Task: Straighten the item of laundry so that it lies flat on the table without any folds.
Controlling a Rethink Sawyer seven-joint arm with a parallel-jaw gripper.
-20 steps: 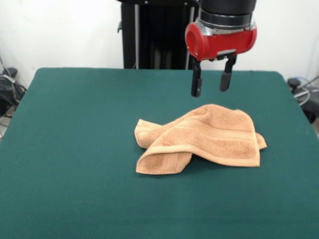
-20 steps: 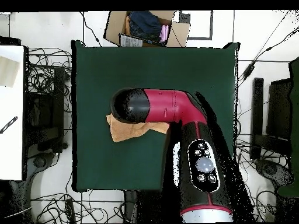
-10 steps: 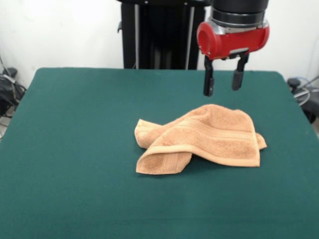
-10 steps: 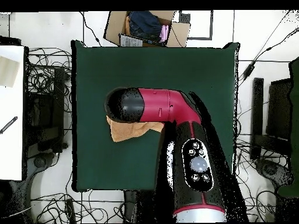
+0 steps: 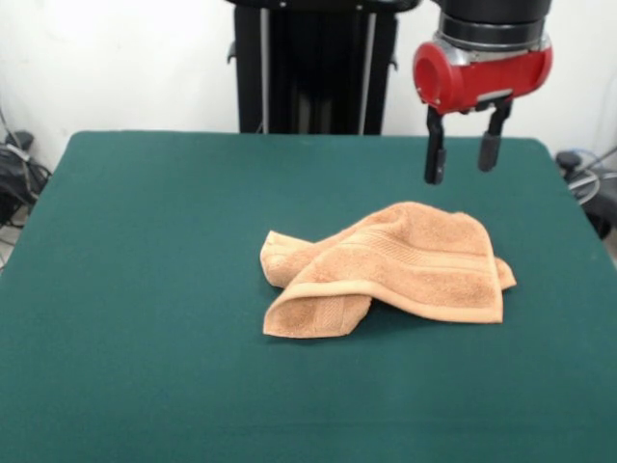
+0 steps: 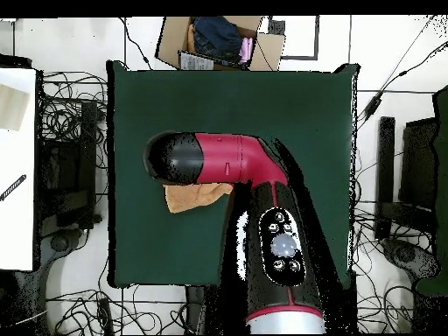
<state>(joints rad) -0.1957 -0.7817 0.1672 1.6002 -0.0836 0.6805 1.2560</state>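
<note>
And here's the claw hanging in the upper right of the front view, its two black fingers spread apart with nothing between them, clear above the worktop. The towel sits right of centre, bunched, one corner folded over at its lower left. The claw hovers above the towel's upper right edge, not touching. From overhead, the red and black arm covers most of the towel; only its lower part peeks out below the arm.
</note>
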